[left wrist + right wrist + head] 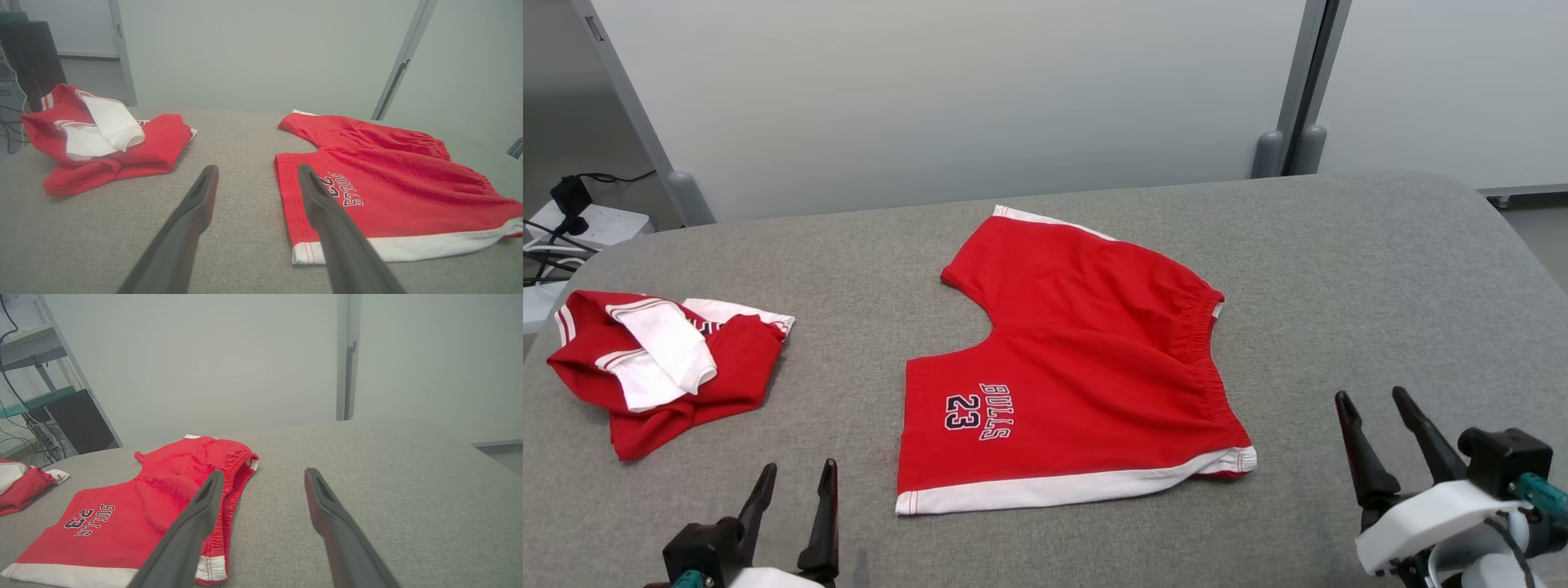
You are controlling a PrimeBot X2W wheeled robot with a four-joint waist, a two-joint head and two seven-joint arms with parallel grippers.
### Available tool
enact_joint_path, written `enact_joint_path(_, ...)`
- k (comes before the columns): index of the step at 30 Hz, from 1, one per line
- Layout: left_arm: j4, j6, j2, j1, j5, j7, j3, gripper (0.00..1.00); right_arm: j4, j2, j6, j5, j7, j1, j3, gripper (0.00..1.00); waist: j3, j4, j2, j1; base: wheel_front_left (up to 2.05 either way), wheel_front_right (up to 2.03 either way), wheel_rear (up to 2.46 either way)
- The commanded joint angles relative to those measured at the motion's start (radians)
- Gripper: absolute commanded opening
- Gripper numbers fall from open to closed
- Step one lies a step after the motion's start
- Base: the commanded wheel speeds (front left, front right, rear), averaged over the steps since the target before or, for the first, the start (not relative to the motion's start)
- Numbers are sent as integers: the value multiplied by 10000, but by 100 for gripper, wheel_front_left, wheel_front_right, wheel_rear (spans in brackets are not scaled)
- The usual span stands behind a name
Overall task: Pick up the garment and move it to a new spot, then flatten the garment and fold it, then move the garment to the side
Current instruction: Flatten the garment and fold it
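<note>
A pair of red shorts [1086,359] with white hems and "BULLS 23" lettering lies spread flat in the middle of the grey padded table [1380,269]; it also appears as the shorts [392,183] and the shorts [155,498] in the wrist views. A second garment, a crumpled red and white jersey [662,359], sits at the table's left end. My left gripper [799,467] hovers open near the front edge, just left of the shorts' lower leg hem. Right of the shorts' waistband, my right gripper [1371,394] is open too. Both are empty.
Behind the table stand pale partition panels [947,90] with grey posts. A power strip with cables [580,224] lies off the table's far left corner. Bare grey cloth stretches right of the shorts [388,469] and between the two garments [229,134].
</note>
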Motion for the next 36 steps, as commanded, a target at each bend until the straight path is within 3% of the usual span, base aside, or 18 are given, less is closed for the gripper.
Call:
enact_joint_path(1,-319,126,62,-116,12,-132,226,100,-296,-106,44,-204,-135,-1,98,100,-33,1,0,0,0,0,0)
enact_joint_path(18,-504,791,59,378,272,-132,-199,100,-322,147,44,-832,-135,562,216,100,-26,57,0,0,0,0,0)
enact_joint_path(36,-498,694,59,290,338,-132,-527,100,364,87,44,-632,-135,379,612,100,180,286,0,0,0,0,0)
